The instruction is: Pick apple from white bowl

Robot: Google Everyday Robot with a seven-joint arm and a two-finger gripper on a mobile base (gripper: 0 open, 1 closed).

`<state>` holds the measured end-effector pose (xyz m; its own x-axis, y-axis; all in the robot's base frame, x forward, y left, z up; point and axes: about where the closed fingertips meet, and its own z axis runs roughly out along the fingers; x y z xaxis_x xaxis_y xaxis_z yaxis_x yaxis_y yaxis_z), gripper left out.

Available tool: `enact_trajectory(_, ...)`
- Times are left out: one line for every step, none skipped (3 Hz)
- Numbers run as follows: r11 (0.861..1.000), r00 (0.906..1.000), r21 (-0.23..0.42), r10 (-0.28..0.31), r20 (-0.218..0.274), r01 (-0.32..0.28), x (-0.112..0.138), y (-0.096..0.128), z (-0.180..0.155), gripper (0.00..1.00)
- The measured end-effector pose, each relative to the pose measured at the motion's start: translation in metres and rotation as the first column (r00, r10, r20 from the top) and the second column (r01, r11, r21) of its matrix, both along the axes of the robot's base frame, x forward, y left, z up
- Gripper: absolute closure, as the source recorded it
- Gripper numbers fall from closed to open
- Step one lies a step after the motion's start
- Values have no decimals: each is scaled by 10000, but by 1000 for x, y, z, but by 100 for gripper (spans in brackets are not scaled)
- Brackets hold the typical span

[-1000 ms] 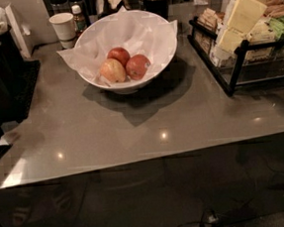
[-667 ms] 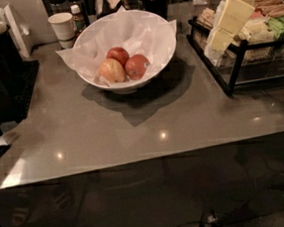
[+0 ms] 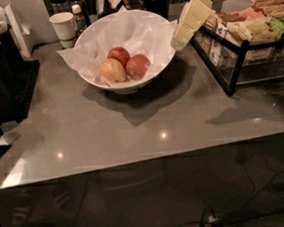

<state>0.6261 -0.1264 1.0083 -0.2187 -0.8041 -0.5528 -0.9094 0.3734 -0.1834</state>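
Observation:
The white bowl, lined with crumpled white paper, stands at the back middle of the grey counter. Three apples lie in it. The apple, dull red with a small pale spot, is on the right. A paler yellow-and-pink apple lies to its left and a brighter red apple behind them. My gripper, cream coloured, reaches down from the upper right. Its tip hangs just outside the bowl's right rim, above the counter and apart from the apples.
A paper cup and a small bottle stand behind the bowl on the left. A black wire rack with snack packets fills the right side. A black holder with white items stands at the left. The counter's front edge runs across.
My gripper has moved left from over the wire rack to the bowl's right rim. The bowl and the apples have not moved.

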Motion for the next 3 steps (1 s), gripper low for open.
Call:
enact_trajectory(9992, 9992, 367, -145, -385, 159, 35, 17, -21, 0)
enact_trajectory(9988, 9991, 463, -140, -412, 159, 38, 21, -25, 0)
enact_trajectory(9962, 9939, 727, 555, -957, -487, 47, 51, -49, 0)
